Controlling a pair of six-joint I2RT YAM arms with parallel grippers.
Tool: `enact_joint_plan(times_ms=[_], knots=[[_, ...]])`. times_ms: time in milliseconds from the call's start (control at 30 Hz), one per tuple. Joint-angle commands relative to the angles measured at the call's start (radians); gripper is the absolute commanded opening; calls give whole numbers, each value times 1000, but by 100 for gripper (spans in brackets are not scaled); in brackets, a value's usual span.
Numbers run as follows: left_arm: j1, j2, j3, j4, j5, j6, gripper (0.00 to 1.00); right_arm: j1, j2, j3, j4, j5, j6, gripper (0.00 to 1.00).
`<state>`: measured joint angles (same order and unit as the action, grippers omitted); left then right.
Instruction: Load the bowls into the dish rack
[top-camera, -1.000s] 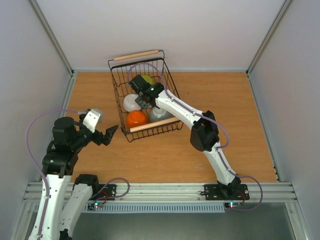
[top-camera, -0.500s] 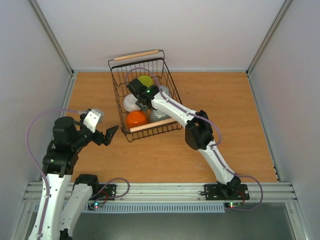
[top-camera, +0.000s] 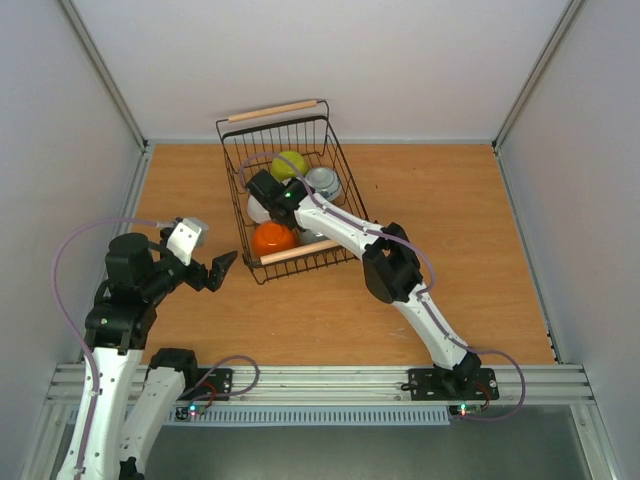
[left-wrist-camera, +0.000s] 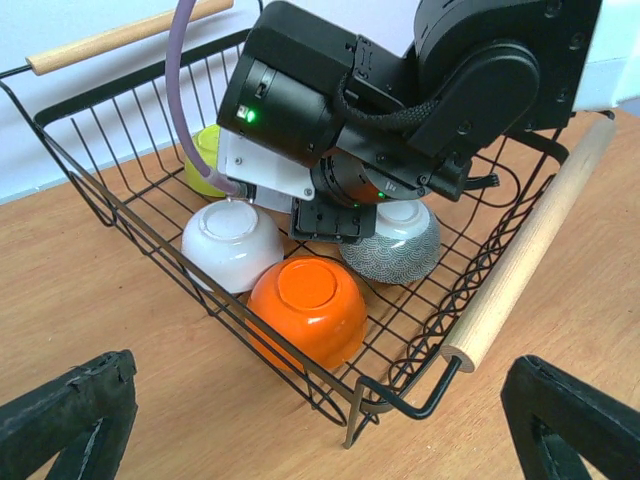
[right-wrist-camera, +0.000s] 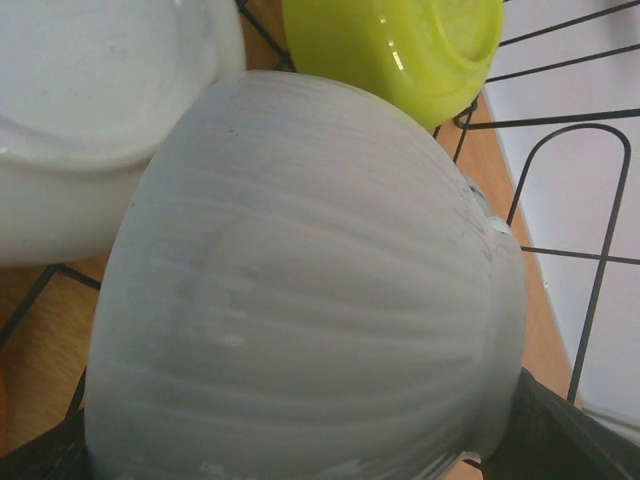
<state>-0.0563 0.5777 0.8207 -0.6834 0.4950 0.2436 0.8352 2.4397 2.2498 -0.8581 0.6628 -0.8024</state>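
Fingers first: my right fingers (right-wrist-camera: 570, 440) reach down inside the dish rack (top-camera: 240, 160) and are clamped on a ribbed white bowl (right-wrist-camera: 300, 300), one dark tip at each side of its wall. The bowl fills my right wrist view, so I cannot tell whether it rests on the wire floor or hangs just above it. It sits in the middle of the rack, just beside a smooth white bowl (left-wrist-camera: 232, 240) and near the yellow-green bowl (top-camera: 291, 163), which lies towards the far end. My left fingers (top-camera: 218, 266) are spread as wide as they go and hover over the worktop (top-camera: 450, 250), left of the rack's near left corner and apart from it, pointing at it. From my left wrist I see the smooth white bowl and the orange bowl (left-wrist-camera: 308, 305) both upside down, foot rings up, touching each other near the rack's near left corner. A wave-patterned bowl (left-wrist-camera: 395, 250) lies just right of the orange one, partly under my right arm. A pale grey bowl (top-camera: 323, 183) sits by the rack's right wall, just right of the yellow-green one. The rack stands at a slant on the far middle of the worktop, one wooden handle (top-camera: 272, 110) at its far end and the other (top-camera: 305, 250) at its near end.
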Motion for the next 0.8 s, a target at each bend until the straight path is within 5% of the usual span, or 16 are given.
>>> enact_joint_plan(times_ms=[0,400,767], knots=[[5,7,-9,43,17,6,99,-11,16,-27,-41,90,-77,5],[6,6,-6,41,16,6,99,-11,-97,-124,6,-29,-27,85],[9,5,-6,40,18,6,99,-11,-252,-155,19,-198,63,94]])
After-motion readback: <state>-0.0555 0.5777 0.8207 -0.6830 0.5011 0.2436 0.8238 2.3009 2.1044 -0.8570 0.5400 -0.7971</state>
